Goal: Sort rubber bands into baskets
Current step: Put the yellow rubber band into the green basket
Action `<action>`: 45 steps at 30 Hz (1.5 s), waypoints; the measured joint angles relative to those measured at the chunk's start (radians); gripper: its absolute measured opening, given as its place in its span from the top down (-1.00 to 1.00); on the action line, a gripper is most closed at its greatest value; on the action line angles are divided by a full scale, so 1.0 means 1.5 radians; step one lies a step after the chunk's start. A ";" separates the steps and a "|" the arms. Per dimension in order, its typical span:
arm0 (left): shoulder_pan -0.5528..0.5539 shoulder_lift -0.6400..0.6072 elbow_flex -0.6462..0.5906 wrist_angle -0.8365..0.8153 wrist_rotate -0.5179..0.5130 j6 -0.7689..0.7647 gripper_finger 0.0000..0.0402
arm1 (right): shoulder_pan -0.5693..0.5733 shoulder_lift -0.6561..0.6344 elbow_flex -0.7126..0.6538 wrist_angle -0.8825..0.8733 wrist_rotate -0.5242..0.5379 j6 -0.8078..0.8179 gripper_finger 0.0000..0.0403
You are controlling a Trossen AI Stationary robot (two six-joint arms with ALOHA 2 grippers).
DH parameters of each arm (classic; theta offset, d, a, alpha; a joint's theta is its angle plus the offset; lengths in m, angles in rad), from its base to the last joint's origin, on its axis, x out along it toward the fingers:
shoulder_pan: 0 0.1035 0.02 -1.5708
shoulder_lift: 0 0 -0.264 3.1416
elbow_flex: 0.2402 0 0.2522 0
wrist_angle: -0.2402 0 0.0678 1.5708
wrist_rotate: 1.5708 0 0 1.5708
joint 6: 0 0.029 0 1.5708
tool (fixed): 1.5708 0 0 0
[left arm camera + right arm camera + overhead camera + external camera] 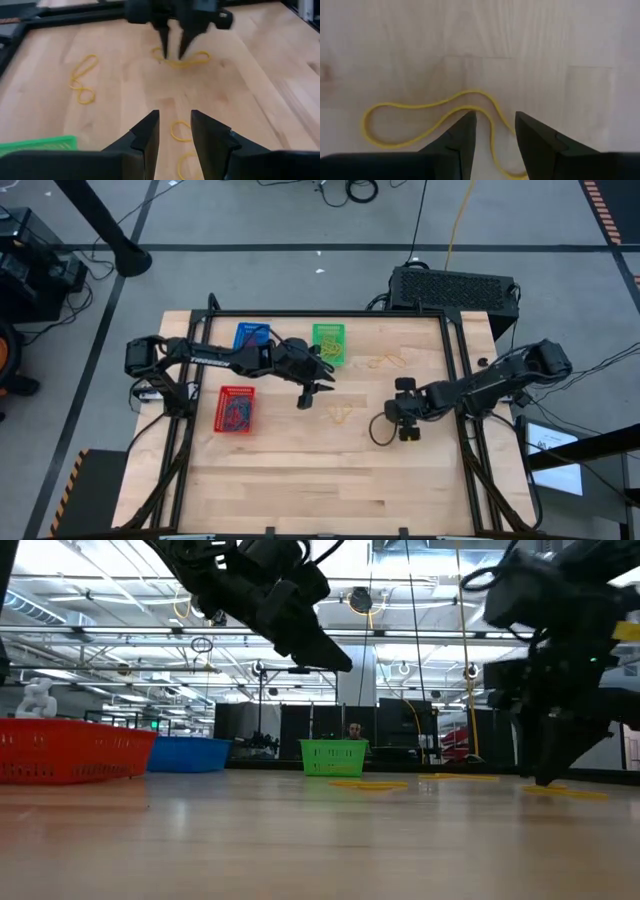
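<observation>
Three baskets stand on the wooden table's far left part: blue [250,335], green [328,342] and red [236,408], each with rubber bands inside. Loose yellow rubber bands lie flat on the wood: one pair [340,416] at the middle, one [386,362] right of the green basket, one [420,125] under my right gripper. My left gripper [312,395] hangs open, well above the table, between the green basket and the middle bands [180,131]. My right gripper [407,430] points down, open and low over the table, its fingers on either side of a strand of the band.
A black box with a grille [455,285] sits beyond the far right corner. Black frame rails [455,360] run along the table's edges. The near half of the table [330,490] is bare wood.
</observation>
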 joint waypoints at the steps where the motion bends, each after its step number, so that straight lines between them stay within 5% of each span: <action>1: 0.000 0.000 -0.005 0.001 0.008 0.002 0.41 | -0.014 0.008 0.000 0.001 -0.013 -0.005 0.35; 8: 0.001 -0.004 -0.013 -0.006 0.017 0.015 0.41 | -0.081 0.078 0.007 0.016 -0.103 -0.040 0.39; 15: -0.001 -0.048 -0.013 -0.058 0.030 0.025 0.41 | -0.087 0.057 0.003 0.014 -0.149 0.007 0.91; 20: -0.005 -0.080 -0.016 -0.095 0.030 0.031 0.41 | -0.088 0.016 0.001 0.009 -0.155 0.050 0.98; 27: -0.014 -0.132 -0.147 0.150 0.037 -0.004 0.41 | -0.075 -0.081 0.008 0.028 -0.147 0.100 1.00; 33: -0.027 -0.107 -0.235 0.442 0.105 -0.102 0.41 | -0.054 -0.121 0.009 0.182 -0.054 0.140 1.00; 45: -0.062 -0.009 -0.218 0.488 0.039 -0.231 0.41 | -0.046 -0.106 0.010 0.461 -0.025 0.116 1.00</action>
